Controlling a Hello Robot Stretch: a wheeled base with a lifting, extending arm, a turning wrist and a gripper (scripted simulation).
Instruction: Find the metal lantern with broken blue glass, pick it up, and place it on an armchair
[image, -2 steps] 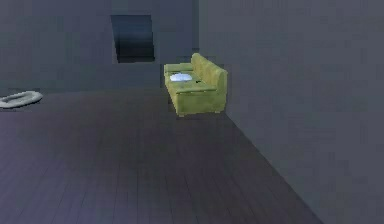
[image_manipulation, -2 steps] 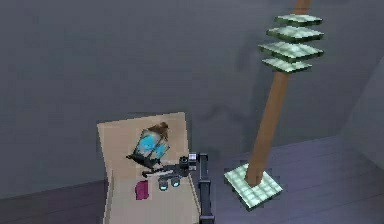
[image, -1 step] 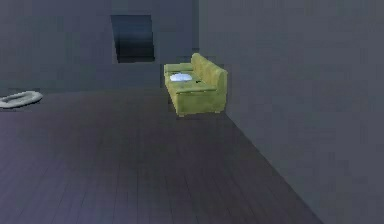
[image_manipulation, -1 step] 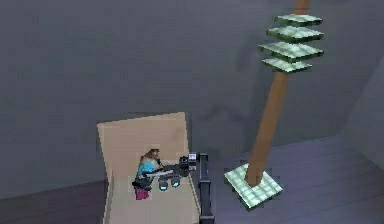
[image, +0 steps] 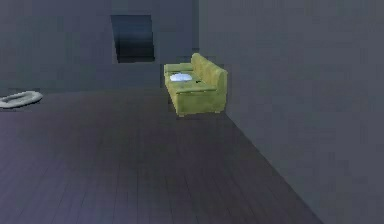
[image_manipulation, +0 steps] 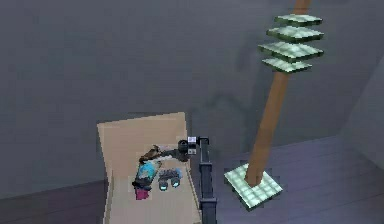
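Observation:
A yellow-green sofa (image: 196, 88) stands against the wall in the forward view, right of the middle, with a pale flat thing (image: 180, 76) on its seat. In the arm side view my arm (image_manipulation: 207, 188) rises over the seat of a beige armchair (image_manipulation: 122, 150). The gripper (image_manipulation: 157, 154) reaches left from the two white squares (image_manipulation: 190, 143). Just below its fingers lie a small blue thing with a pink end (image_manipulation: 146, 179) and a dark thing with bluish round parts (image_manipulation: 168, 180). Neither blob can be made out as the lantern. I cannot tell whether the gripper holds anything.
A tall brown pole (image_manipulation: 266, 125) with tiered green slabs (image_manipulation: 292, 40) at its top stands on a green square base (image_manipulation: 252, 186) right of the armchair. A dark opening (image: 132, 38) shows in the far wall. A pale flat thing (image: 18, 98) lies on the floor at the forward view's left.

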